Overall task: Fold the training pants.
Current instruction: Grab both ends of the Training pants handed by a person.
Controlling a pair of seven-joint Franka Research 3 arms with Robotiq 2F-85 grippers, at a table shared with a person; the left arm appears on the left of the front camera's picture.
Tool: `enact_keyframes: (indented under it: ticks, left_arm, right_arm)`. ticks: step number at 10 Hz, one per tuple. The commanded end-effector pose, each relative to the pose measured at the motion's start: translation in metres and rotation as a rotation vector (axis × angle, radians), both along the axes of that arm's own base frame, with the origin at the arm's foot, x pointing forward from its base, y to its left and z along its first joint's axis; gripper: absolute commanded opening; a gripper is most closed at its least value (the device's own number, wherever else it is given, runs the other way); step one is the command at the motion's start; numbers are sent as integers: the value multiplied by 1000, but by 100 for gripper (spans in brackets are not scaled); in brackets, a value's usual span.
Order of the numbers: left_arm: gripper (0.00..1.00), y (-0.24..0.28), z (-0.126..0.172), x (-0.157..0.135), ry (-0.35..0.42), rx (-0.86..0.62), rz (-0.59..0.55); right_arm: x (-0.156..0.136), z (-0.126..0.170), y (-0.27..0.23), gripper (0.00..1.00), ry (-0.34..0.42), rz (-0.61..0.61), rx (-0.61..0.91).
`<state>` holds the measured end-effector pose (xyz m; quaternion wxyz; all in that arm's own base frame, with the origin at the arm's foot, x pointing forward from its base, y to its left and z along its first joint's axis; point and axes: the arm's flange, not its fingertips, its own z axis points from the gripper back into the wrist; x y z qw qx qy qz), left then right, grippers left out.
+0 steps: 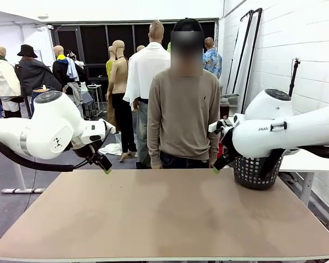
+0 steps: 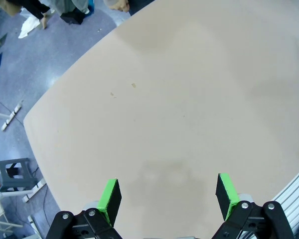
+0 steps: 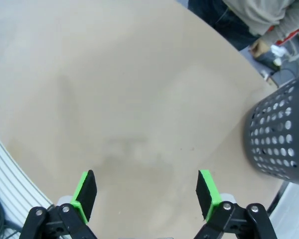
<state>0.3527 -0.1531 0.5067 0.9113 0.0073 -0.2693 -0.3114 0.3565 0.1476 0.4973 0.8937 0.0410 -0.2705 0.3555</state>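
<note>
Jaws spread wide and holding nothing, the left gripper (image 1: 103, 164) hangs above the far left part of the tan table (image 1: 164, 219), tipped down toward the board. From its wrist, the two green pads (image 2: 109, 196) stand well apart over plain tabletop. The right gripper (image 1: 216, 169) is just as wide open and just as empty, above the far right part of the table. Its own green pads (image 3: 84, 196) also stand well apart. Just to its right, a black perforated basket (image 1: 256, 172) stands at the table's far right corner. Something pale shows through the basket's holes, but I cannot tell what it is. A person (image 1: 183, 109) in a beige sweater stands at the far edge, between the two grippers. I cannot tell where the training pants lie relative to either gripper, or which way their length runs.
</note>
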Motion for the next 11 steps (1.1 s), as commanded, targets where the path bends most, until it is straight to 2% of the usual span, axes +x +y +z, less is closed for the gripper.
enact_keyframes:
  ticks: [1, 4, 7, 11]
  left_arm:
    - [100, -1, 16, -10, -21, 23, 4]
    - [100, 1, 35, -25, -51, -7, -41]
    - [100, 16, 43, -27, -89, -75, -110]
    - [100, 28, 44, -34, -106, -249, -280]
  right_arm:
    - [-5, 9, -4, 100, -1, 50, 19]
    - [-17, 26, -8, 100, -41, 101, 71]
    - [-24, 36, -18, 100, -99, 163, 154]
    - [-26, 39, -26, 100, -121, 225, 250]
